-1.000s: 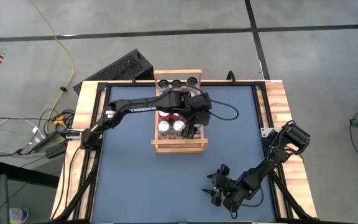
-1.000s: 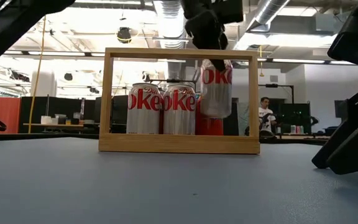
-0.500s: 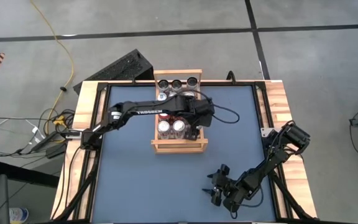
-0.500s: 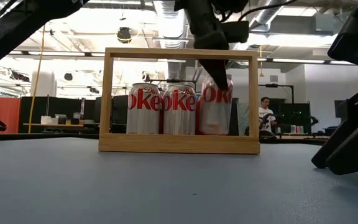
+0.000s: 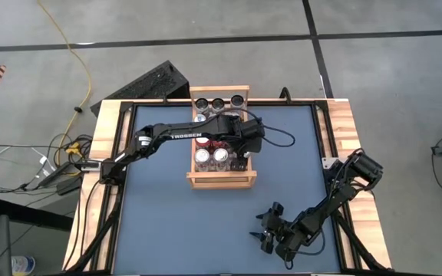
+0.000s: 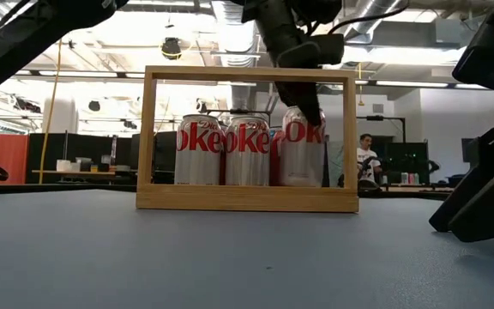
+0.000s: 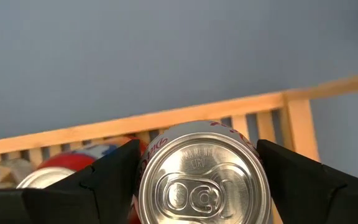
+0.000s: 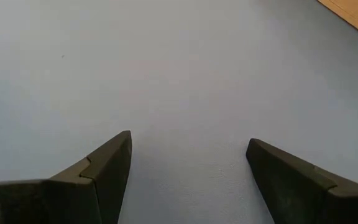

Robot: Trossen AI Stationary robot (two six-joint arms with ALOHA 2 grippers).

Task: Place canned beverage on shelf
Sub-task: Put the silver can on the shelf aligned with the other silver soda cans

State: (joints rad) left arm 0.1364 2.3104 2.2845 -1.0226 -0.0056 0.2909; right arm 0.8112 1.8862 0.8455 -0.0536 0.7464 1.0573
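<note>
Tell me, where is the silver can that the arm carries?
The silver can stands in the light-wood slatted shelf, right of two others in the low view, between the left gripper fingers.

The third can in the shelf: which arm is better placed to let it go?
Left. The left pincer grips the can, standing in the shelf. The right pincer rests far off.

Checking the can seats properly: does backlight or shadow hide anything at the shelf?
Low view: bright room lights behind leave the left gripper in silhouette, yet the can reads clearly inside the shelf. High view: the left arm covers that can. Left wrist view: evenly lit, can top sharp.
</note>
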